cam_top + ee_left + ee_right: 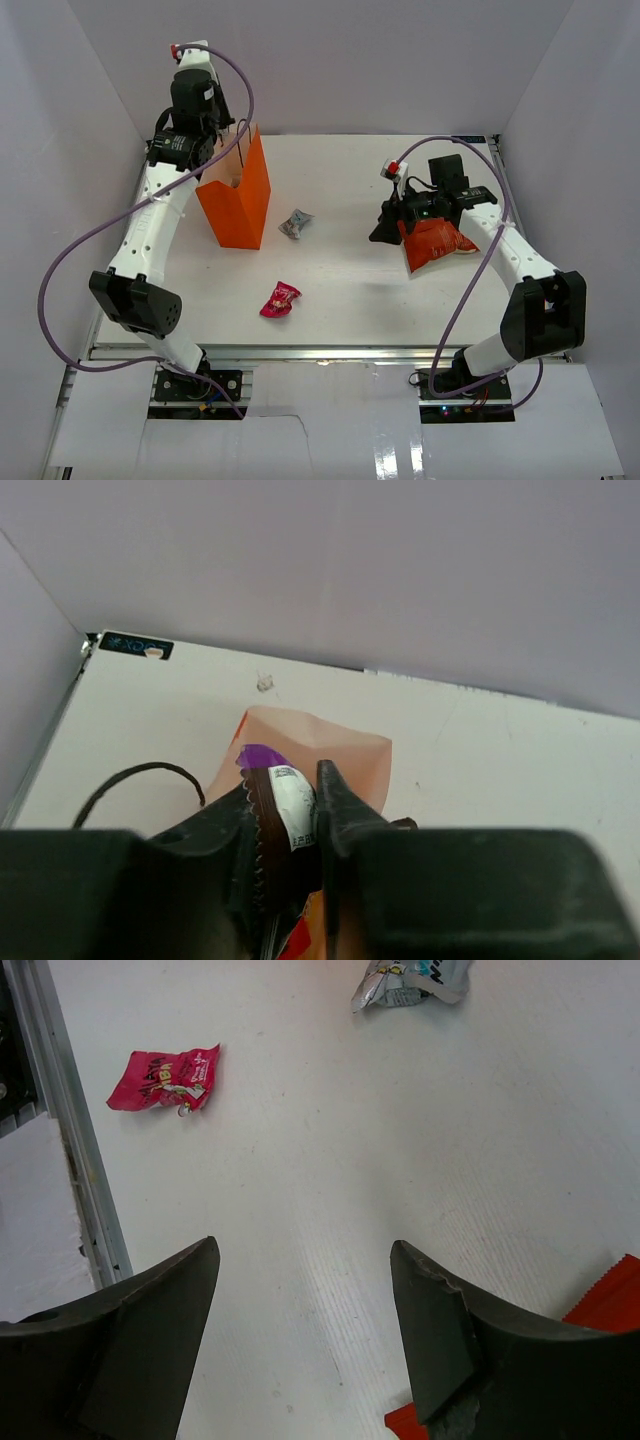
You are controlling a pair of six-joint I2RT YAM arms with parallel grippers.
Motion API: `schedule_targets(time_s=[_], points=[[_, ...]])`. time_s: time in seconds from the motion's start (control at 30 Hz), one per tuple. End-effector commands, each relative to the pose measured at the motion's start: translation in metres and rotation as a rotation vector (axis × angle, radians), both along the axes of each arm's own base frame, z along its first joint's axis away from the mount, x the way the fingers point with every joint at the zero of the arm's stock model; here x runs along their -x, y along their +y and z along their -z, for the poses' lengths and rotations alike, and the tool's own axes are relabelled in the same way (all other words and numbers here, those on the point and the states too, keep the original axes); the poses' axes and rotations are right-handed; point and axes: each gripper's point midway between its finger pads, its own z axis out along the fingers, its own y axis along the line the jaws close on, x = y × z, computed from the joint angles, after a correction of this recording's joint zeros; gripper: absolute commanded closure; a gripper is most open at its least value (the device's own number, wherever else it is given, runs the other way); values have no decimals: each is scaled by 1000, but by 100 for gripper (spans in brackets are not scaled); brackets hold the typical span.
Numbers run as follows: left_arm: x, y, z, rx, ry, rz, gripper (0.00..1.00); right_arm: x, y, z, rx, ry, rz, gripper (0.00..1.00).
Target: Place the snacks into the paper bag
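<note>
The orange paper bag (243, 200) stands upright at the back left. My left gripper (216, 138) hangs over its open top, shut on a brown bar with a purple end and a white label (283, 802). In the left wrist view the bag's pale inside (330, 745) lies just beyond my left gripper (287, 785). My right gripper (386, 230) is open and empty, well above the table beside the red-orange chip bag (437, 243), whose edge shows by its right finger (605, 1300). A pink candy (281, 299) and a silver candy (296, 224) lie on the table.
White walls enclose the table on three sides. A metal rail (70, 1150) runs along the table's near edge. The bag's black cord handle (130, 775) loops to the left of the left gripper. The pink candy (165, 1078) and the silver candy (410, 980) lie ahead of the right gripper (300, 1260).
</note>
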Motion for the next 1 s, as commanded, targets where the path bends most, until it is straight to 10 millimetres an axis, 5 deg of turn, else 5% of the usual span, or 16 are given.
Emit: schedule_targets(time_s=[0.0,0.17,0.27,0.4,0.47,0.53,0.57,0.67,0.8,0.83,0.97], points=[[9,-5,-9,17,-20,54,64,-2,-9,-12,12,-56,6,25],[11,-9,14,21,37,71,41,-8,-22,-11,35,-62,32,24],[18,-11,11,28,32,93,29,-14,-31,-13,72,-96,41,24],[36,-24,-18,75,-27,184,23,-17,-49,-13,207,-258,-47,19],[59,-30,-45,106,-90,247,21,-24,-68,-9,350,-378,-95,15],[77,-42,-48,172,-104,318,18,-31,-91,-3,515,-482,-157,8],[100,-43,-64,203,-148,348,15,-30,-100,4,570,-500,-190,7],[141,-76,-27,400,-97,527,15,-15,-133,29,765,-548,-370,4],[183,-96,1,624,-24,628,8,-4,-165,46,878,-632,-515,2],[188,-104,37,672,69,640,7,-7,-170,46,885,-647,-523,2],[212,-129,87,776,174,672,7,-27,-198,56,902,-635,-518,5]])
